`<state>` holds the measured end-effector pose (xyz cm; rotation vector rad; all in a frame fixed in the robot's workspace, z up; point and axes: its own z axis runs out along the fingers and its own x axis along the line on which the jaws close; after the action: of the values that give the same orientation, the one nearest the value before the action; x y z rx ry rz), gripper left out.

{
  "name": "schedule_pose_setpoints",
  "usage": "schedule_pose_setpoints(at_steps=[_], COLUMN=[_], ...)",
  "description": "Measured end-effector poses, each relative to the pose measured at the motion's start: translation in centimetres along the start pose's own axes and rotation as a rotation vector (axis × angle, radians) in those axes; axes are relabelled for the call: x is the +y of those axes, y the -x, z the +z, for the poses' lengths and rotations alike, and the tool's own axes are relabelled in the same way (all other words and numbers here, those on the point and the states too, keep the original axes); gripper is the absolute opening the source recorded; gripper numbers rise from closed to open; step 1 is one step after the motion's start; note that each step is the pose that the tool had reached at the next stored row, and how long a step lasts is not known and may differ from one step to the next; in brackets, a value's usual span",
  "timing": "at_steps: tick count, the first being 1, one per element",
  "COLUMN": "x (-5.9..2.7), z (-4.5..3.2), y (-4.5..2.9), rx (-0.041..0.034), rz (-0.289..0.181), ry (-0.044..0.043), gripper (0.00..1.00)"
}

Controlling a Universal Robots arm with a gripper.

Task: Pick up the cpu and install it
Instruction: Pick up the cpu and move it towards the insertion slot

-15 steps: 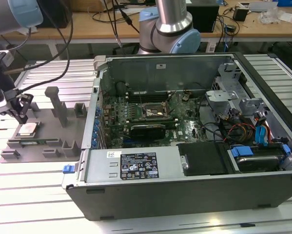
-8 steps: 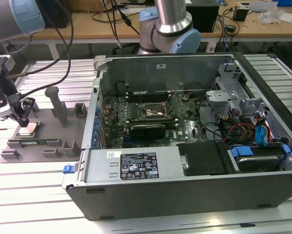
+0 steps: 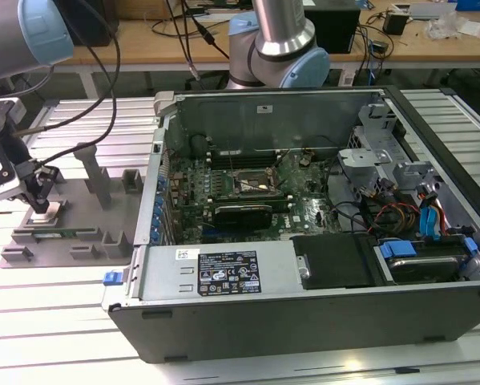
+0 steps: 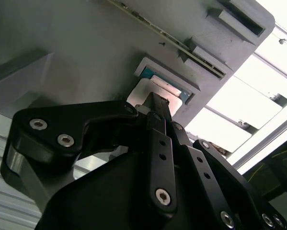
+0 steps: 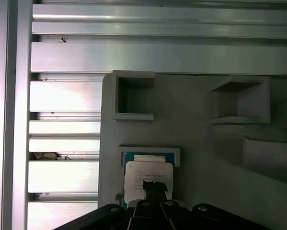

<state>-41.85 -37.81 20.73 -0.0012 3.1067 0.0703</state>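
Observation:
The cpu [image 3: 47, 212] lies flat in a pocket of the grey fixture plate [image 3: 103, 210], at the exterior view's left. Its pale silvery top [image 5: 148, 171] shows in both wrist views, and a blue-green rim shows around the top [image 4: 144, 92]. My gripper [image 3: 39, 200] stands straight over it. Its black fingers are drawn together, and their tips [image 5: 155, 186] rest on the middle of the chip's top plate [image 4: 155, 101]. The black-framed socket [image 3: 254, 183] sits on the green motherboard inside the open computer case [image 3: 223, 273], well to the exterior view's right of the gripper.
Grey posts [image 3: 95, 172] and small blocks rise from the fixture plate beside the gripper. Square pockets [image 5: 133, 98] lie close to the chip. The ribbed aluminium table [image 3: 55, 321] runs under everything. Cables [image 3: 103, 96] hang from the arm. A second arm base [image 3: 276, 48] stands behind the case.

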Motion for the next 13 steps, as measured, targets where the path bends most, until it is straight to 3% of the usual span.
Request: schedule_pose_setpoints(at_steps=[9,13], x=[0.00,0.00], z=[0.03,0.05], y=[-0.01,-0.01], rx=[0.0000,0.0000], rz=[0.000,0.000], ry=[-0.0001,-0.0001], gripper=[0.11,0.36])
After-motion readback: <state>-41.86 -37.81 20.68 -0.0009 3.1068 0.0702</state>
